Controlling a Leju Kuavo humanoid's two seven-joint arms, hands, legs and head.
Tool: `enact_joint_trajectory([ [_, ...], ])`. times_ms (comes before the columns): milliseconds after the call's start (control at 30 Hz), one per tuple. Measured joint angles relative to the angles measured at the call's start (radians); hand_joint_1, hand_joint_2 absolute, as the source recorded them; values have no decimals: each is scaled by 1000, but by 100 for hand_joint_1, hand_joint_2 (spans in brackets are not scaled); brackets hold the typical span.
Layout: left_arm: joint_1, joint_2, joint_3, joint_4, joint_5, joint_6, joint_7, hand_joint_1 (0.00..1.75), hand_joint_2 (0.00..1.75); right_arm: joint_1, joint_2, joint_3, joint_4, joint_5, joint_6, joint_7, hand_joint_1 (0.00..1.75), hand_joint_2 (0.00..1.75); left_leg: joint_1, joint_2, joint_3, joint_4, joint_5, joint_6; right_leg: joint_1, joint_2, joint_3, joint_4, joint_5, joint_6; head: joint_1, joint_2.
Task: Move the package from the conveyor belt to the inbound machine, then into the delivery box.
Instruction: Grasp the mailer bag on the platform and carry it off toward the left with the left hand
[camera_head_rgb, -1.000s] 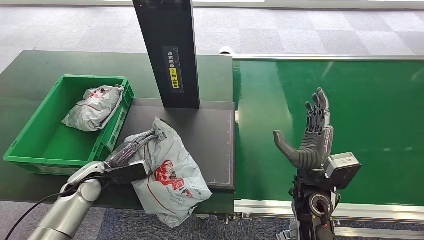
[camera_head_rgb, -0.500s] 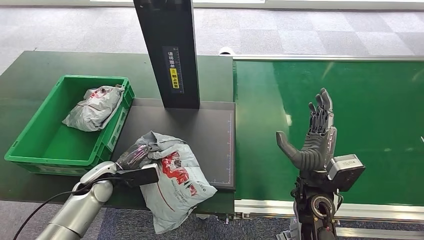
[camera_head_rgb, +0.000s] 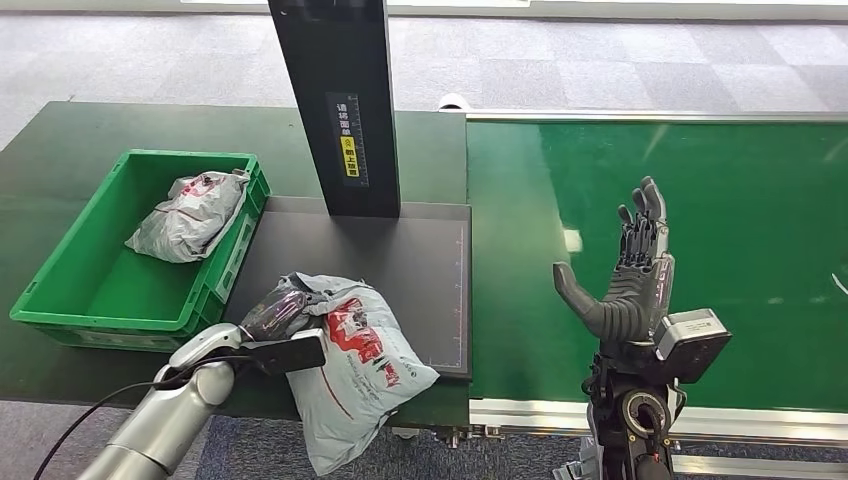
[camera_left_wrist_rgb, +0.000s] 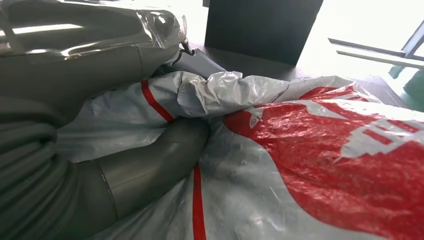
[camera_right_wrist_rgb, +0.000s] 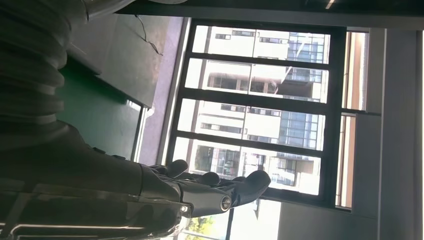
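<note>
Principal risk: the package (camera_head_rgb: 350, 365), a grey plastic mailer with red print, lies on the near left corner of the dark scanning plate (camera_head_rgb: 400, 260) of the inbound machine, with its lower end hanging past the front edge of the counter (camera_head_rgb: 60, 150); should the grip loosen here, the overhanging end may drag the bag off toward the floor. Second risk: the film is slack and slippery, and the hold is on a bunched fold at the bag's upper left end, not on the body, so the contents may swing or the film may slide through the fingers on lifting. Third risk: the route to the green delivery box (camera_head_rgb: 60, 290) crosses its near wall, just beside the bag, and a low carry may catch the rim or push the box. A grey package (camera_head_rgb: 185, 215) already lies in the box, leaving the nearer part of the floor free. The left hand (camera_head_rgb: 270, 318) is closed around the gathered fold; the left wrist view shows the thumb (camera_left_wrist_rgb: 150, 170) pressed into the crumpled film. The right hand (camera_head_rgb: 630, 270) stands upright above the green conveyor belt (camera_head_rgb: 740, 200), fingers straight and spread, thumb out, holding and touching nothing
</note>
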Motion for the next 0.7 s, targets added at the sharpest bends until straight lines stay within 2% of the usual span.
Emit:
enact_joint_trajectory([
  [167, 10, -22, -5, -7, 3, 56, 1, 175, 175, 0, 0, -3, 0, 0, 0, 0, 0, 175, 0, 0, 0, 0, 0, 0, 0, 0, 0, 0, 0, 0, 0, 0],
  [233, 31, -34, 5, -45, 40, 131, -49, 175, 175, 1, 0, -5, 0, -4, -1, -2, 0, 175, 0, 1, -1, 0, 0, 0, 0, 1, -1, 0, 0, 0, 0, 0],
  [300, 88, -50, 32, -174, 137, 321, -136, 175, 175, 7, 0, -6, 0, -14, -7, -7, 0, 175, 0, 3, -2, 0, 0, 0, 0, 3, -3, 0, 1, 0, 0, 0],
  [367, 144, -67, 68, -362, 251, 539, -185, 175, 175, 16, -1, -6, 0, -27, -17, -15, 0, 175, 0, 5, -4, 0, 0, 0, 0, 4, -5, 0, 1, 0, 0, 0],
  [433, 176, -78, 112, -514, 333, 660, -202, 175, 175, 24, -2, -7, 0, -38, -27, -22, 0, 175, 0, 5, -4, 0, -1, -1, 0, 4, -6, 0, 1, 0, 0, 0],
  [533, 206, -88, 179, -650, 402, 709, -227, 175, 175, 32, -5, -7, 0, -46, -38, -30, 0, 175, 0, 2, -4, 0, -1, -1, 1, 3, -6, 0, 0, -1, 0, 0],
  [700, 225, -99, 224, -737, 426, 728, -239, 175, 175, 36, -7, -6, 0, -48, -42, -32, 0, 175, 1, 2, -4, 0, 0, -1, 1, 3, -5, 0, 0, -1, 0, 0],
])
